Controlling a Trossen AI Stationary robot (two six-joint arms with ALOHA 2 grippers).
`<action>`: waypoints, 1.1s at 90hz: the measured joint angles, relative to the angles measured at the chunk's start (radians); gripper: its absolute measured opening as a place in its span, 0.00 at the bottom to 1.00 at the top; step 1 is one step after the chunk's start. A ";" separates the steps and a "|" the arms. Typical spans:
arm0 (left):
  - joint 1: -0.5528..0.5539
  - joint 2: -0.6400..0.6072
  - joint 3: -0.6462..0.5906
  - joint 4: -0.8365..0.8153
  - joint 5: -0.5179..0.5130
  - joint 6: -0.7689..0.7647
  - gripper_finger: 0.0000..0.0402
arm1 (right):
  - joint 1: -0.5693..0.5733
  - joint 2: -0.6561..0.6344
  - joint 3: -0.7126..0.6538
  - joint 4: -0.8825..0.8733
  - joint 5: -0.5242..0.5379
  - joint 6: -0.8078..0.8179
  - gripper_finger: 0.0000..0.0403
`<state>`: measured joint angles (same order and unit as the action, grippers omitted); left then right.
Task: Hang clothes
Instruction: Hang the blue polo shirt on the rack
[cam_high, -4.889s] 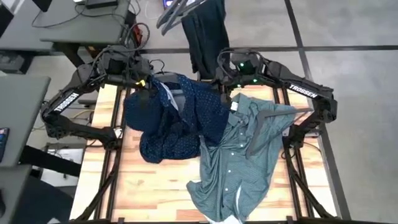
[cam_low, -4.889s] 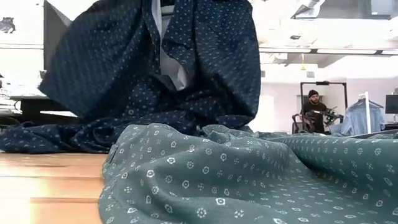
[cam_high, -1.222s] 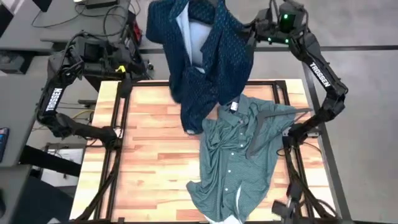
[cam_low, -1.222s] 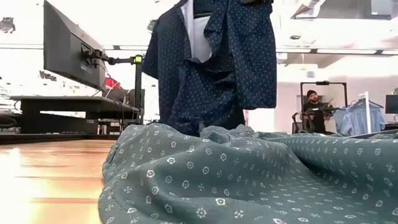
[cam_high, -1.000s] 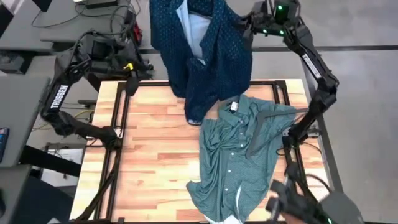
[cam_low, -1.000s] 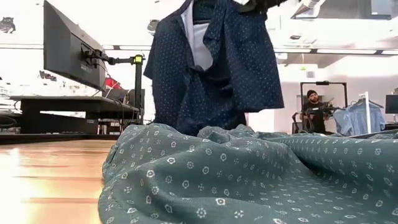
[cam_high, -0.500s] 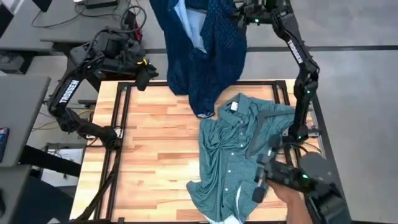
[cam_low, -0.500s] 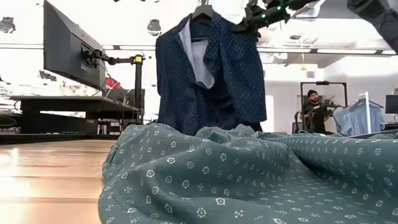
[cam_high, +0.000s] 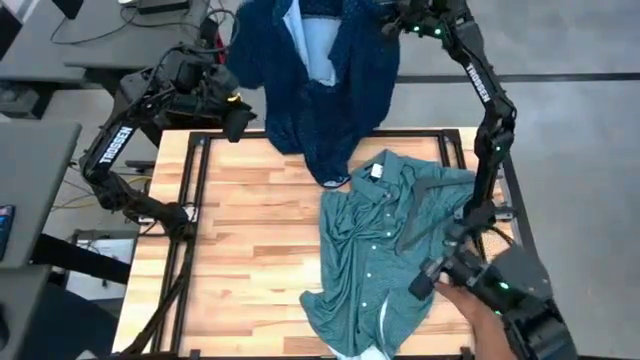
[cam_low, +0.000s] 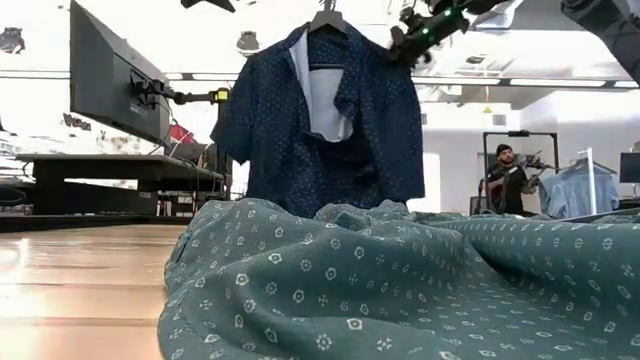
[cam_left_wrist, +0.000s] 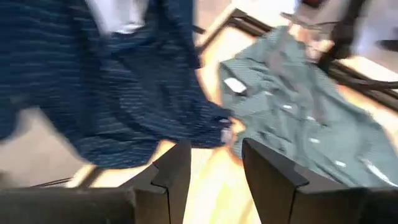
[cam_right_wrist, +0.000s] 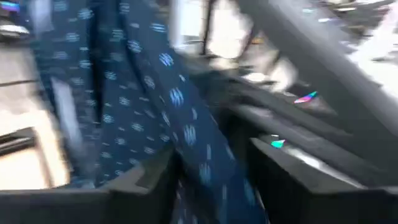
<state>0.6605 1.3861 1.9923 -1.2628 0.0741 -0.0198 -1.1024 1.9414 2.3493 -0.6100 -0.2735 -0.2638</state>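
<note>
The navy shirt with white dots (cam_high: 320, 90) hangs on a black hanger, whose hook (cam_low: 325, 15) shows at its collar, beyond the table's far edge. What the hook rests on is out of view. My right gripper (cam_low: 405, 40) is high up at the shirt's shoulder, shut on navy cloth. The teal-green shirt (cam_high: 375, 260) lies spread on the table's right half, with a black hanger (cam_high: 430, 210) on top of it. My left gripper (cam_high: 240, 122) hovers open at the far left corner, beside the navy shirt, touching nothing. My right gripper has the navy shirt at its shoulder (cam_low: 395, 62), on the side toward the table's right. Navy cloth (cam_right_wrist: 208, 177) fills the gap between the two fingers; how many layers cannot be told. The shirt hangs below the gripper, front open, facing the table.
A person's hand with a dark device (cam_high: 490, 295) reaches in at the near right corner, next to the teal-green shirt. Bare wood (cam_high: 250, 250) lies on the table's left half. A desk with a monitor (cam_low: 110, 80) stands beyond the far left.
My right gripper has carried the navy shirt up and farther past the far edge. The shirt has turned to face the table and its shoulders have spread out. My left gripper has moved a little right toward the shirt. The person's hand has come in at the near right.
</note>
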 joint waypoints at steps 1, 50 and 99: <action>0.000 0.000 0.000 0.000 -0.012 -0.001 0.32 | -0.001 -0.006 0.000 -0.003 0.007 0.000 0.52; 0.004 0.090 0.000 0.120 -0.192 0.011 0.32 | -0.025 -0.087 -0.001 -0.110 0.070 0.201 0.61; 0.047 0.265 -0.001 0.613 -0.281 -0.073 0.32 | 0.036 -0.122 0.000 -0.325 0.036 0.162 0.61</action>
<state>0.7072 1.6510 1.9915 -0.6502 -0.2069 -0.0925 -1.0667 1.8198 2.3493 -0.9351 -0.2375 -0.1015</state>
